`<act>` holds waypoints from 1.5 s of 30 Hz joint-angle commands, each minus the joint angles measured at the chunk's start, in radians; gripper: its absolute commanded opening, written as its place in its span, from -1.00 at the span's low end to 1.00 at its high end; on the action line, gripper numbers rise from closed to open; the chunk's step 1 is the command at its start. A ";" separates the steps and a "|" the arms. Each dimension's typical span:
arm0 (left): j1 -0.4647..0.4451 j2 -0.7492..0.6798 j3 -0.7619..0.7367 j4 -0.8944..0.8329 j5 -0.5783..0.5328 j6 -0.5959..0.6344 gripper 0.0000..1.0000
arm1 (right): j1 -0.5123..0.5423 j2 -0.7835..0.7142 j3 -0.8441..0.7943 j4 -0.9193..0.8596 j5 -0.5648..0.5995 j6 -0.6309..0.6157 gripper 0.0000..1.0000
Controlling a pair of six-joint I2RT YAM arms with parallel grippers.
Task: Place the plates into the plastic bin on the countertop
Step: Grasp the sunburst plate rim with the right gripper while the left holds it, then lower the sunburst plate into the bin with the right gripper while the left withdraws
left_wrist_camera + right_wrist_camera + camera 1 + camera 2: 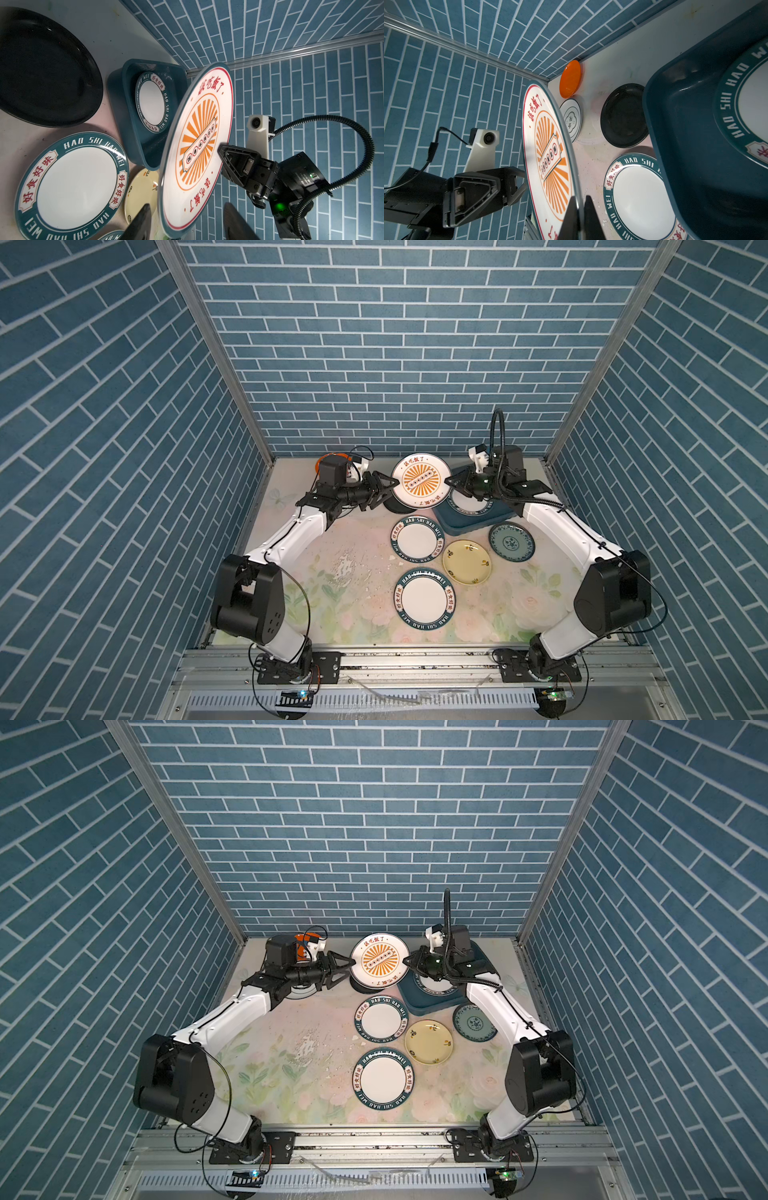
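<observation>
- Round white plate with an orange sunburst centre and thin teal edge (pixel 421 481): off the countertop, tilted, just beside the dark teal-blue rectangular plastic bin (pixel 469 526) on its left-arm side.
- Right gripper (pixel 580 218): fingers pressed together on the sunburst plate's rim, one on each face, at the edge nearest the bin.
- Left gripper (pixel 187 205): jaws spread either side of the rim farthest from the bin; no contact is seen.
- Inside the bin: one white plate with a teal lettered rim (pixel 151 104).
- Pale flower-printed countertop (pixel 332 593), in front of the bin:
  - nearer white lettered plate (pixel 417 538), near the bin's front corner;
  - farther white lettered plate (pixel 424 600), well apart from the bin;
  - pale yellow plate (pixel 466 562), near the bin;
  - patterned teal plate (pixel 511 541), just beside the bin's other front corner.
- Black round plate (pixel 623 116): flat on the countertop, just beside the bin.
- White plate with a quatrefoil outline (pixel 571 118) and plain orange plate (pixel 570 79): beyond the black plate, well apart from the bin.
</observation>
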 commanded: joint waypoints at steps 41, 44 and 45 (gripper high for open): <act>-0.004 -0.090 0.007 -0.059 -0.081 0.109 0.99 | -0.274 0.027 -0.051 -0.038 -0.015 -0.090 -1.00; -0.004 -0.115 -0.018 -0.059 -0.098 0.107 0.99 | -0.292 0.051 -0.051 -0.021 -0.013 -0.093 -1.00; -0.004 -0.122 -0.025 -0.060 -0.104 0.107 0.99 | -0.298 0.060 -0.049 -0.020 -0.015 -0.094 -1.00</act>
